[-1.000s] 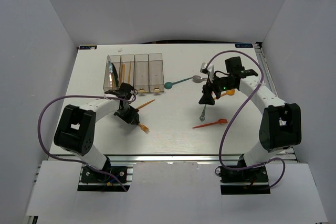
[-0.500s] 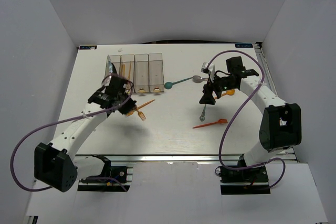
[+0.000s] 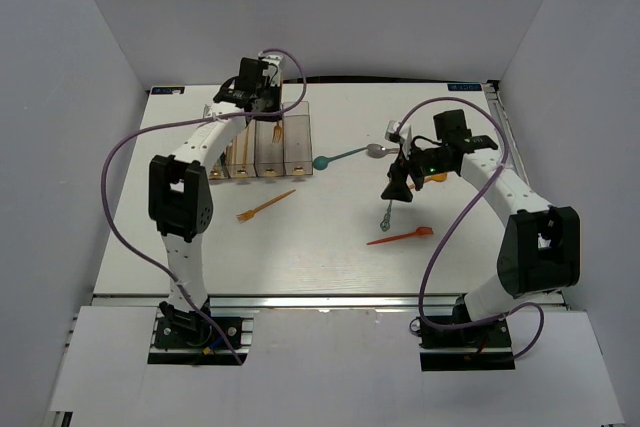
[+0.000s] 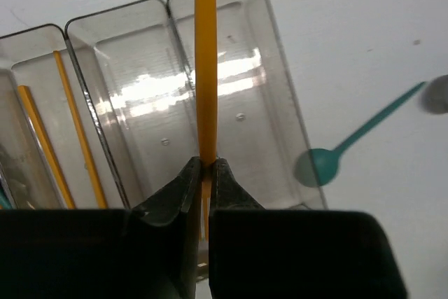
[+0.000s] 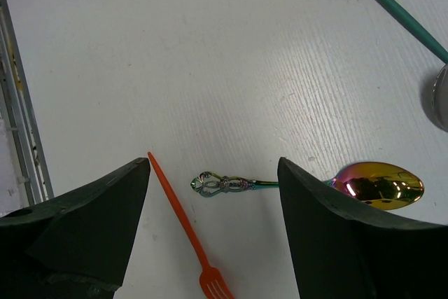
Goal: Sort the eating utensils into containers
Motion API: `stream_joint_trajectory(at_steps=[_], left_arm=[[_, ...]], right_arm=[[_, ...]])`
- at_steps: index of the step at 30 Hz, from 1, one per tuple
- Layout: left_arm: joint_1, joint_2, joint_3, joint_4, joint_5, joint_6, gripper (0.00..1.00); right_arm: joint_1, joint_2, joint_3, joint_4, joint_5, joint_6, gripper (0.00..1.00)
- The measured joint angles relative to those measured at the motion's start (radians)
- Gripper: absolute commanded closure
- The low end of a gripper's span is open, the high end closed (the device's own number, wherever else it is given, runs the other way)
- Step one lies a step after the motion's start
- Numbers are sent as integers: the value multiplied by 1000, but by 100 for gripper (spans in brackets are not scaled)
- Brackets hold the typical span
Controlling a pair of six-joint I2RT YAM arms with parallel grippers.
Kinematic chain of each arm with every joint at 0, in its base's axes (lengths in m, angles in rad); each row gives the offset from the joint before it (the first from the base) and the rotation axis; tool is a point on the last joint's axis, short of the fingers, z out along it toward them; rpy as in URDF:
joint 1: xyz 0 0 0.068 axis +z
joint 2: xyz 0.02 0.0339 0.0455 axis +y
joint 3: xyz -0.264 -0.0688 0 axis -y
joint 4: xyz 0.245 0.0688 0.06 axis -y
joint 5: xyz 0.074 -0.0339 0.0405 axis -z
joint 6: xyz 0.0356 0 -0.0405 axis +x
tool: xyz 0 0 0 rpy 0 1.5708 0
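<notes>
Top: left claw (image 3: 272,112) pinching orange fork (image 3: 278,131) over containers (image 3: 297,147), 11 o'clock; right claw (image 3: 393,190) spread above iridescent spoon (image 3: 385,217), 2 o'clock | Left wrist: pads (image 4: 178,187) clamped on orange fork (image 4: 205,68) shaft, over rightmost containers (image 4: 280,124); teal spoon (image 4: 329,162) 3 o'clock | Right wrist: fingers (image 5: 91,215) wide, touching nothing, iridescent spoon (image 5: 378,185) handle between.

Far end of orange utensil (image 4: 205,68) off-frame

Glossy clear plastic containers (image 4: 140,103), iridescent metal spoon (image 5: 378,185)
</notes>
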Motion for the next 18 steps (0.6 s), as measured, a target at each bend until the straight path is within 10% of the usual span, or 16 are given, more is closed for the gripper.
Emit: stream_joint_trajectory(at_steps=[7, 14, 18], left_arm=[[42, 114, 50, -56, -1, 87, 100], [40, 114, 38, -59, 6, 71, 50], [37, 113, 6, -61, -15, 50, 41]], right_arm=[[-1, -25, -12, 0, 1, -5, 20], [-6, -3, -3, -37, -4, -61, 19], [-6, 36, 45, -133, -16, -186, 18]])
